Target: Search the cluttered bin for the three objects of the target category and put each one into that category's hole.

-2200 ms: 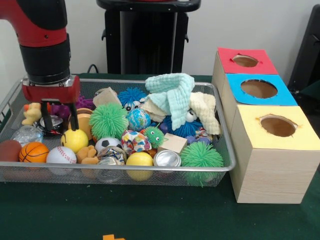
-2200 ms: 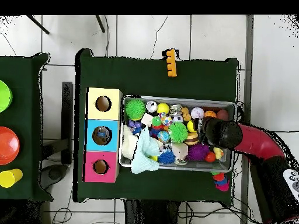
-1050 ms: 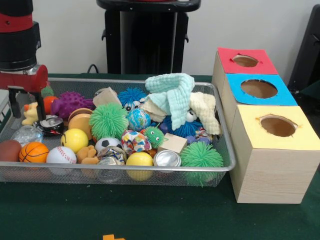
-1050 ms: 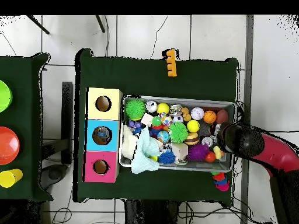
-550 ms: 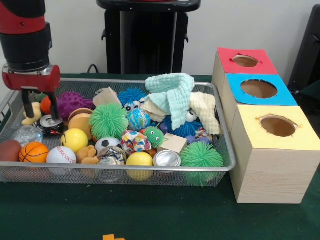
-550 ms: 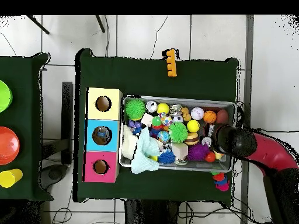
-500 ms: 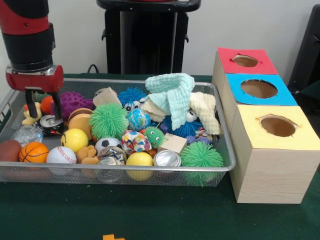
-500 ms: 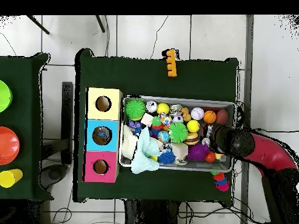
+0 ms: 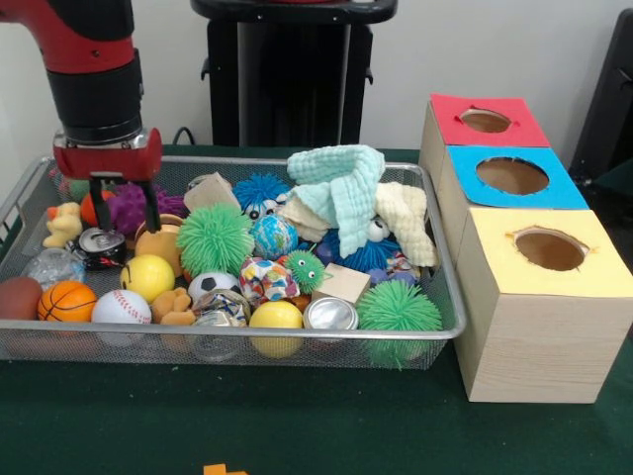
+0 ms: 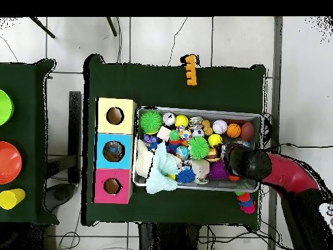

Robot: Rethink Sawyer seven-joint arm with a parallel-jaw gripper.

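A wire mesh bin (image 9: 198, 160) holds a heap of toys. My gripper (image 9: 125, 213) hangs at its far left in the front view. It is open, and its fingers (image 9: 96, 203) straddle a purple spiky ball (image 9: 127, 203) with nothing held. Below it lie a crushed can (image 9: 99, 243), an orange bun-like toy (image 9: 160, 240) and a yellow ball (image 9: 147, 277). A silver can (image 9: 330, 314) stands at the front rim. Three wooden boxes stand to the right, with red (image 9: 445, 114), blue (image 9: 465, 178) and yellow (image 9: 593, 267) holed tops. In the overhead view the arm (image 10: 247, 163) hides the gripper.
A green spiky ball (image 9: 215, 237), a basketball (image 9: 66, 301), a baseball (image 9: 121, 307) and mint and cream cloths (image 9: 341, 183) crowd the bin. An orange toy (image 10: 190, 70) lies on the green table beyond the bin (image 10: 195, 109). Bowls and a cup (image 10: 8, 159) sit on a side table.
My gripper has moved right from the bin's left edge, over the yellow duck and the crushed can, to the purple spiky ball. It stays open and nothing was picked up.
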